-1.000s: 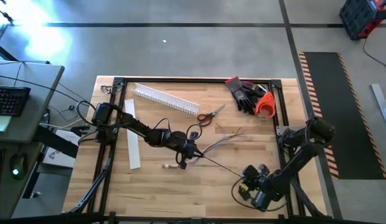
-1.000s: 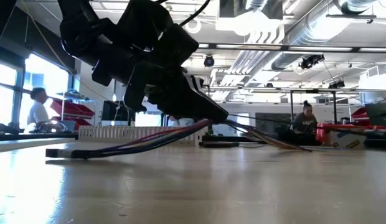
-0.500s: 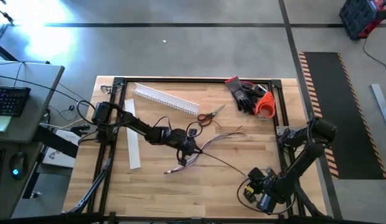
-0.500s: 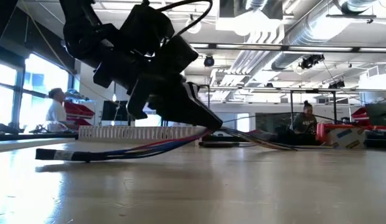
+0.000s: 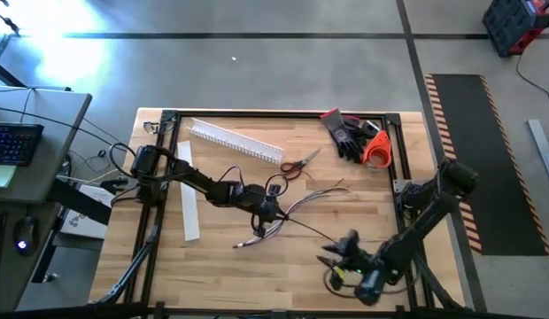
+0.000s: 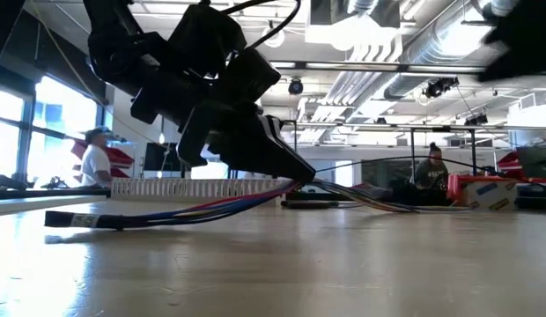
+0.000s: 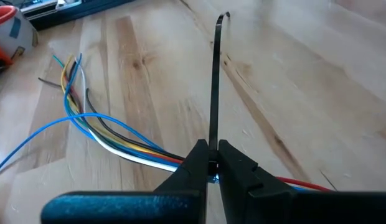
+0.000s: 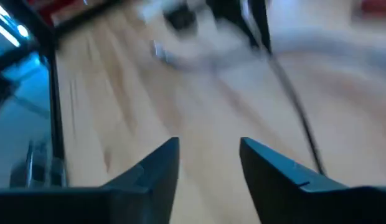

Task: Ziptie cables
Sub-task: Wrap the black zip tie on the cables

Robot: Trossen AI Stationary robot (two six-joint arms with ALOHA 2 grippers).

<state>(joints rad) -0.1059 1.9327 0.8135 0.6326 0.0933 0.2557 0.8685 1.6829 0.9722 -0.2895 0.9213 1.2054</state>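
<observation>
Lower right: right gripper has released the zip tie and shifted leftward, jaws apart, empty. Centre: left gripper stays clamped on the tied cables. Tail untrimmed; scissors beyond.

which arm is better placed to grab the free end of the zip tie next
Right. The right gripper is open and empty beside the zip tie's free tail near the table's front, while the left gripper is shut on the tie at the cables.
</observation>
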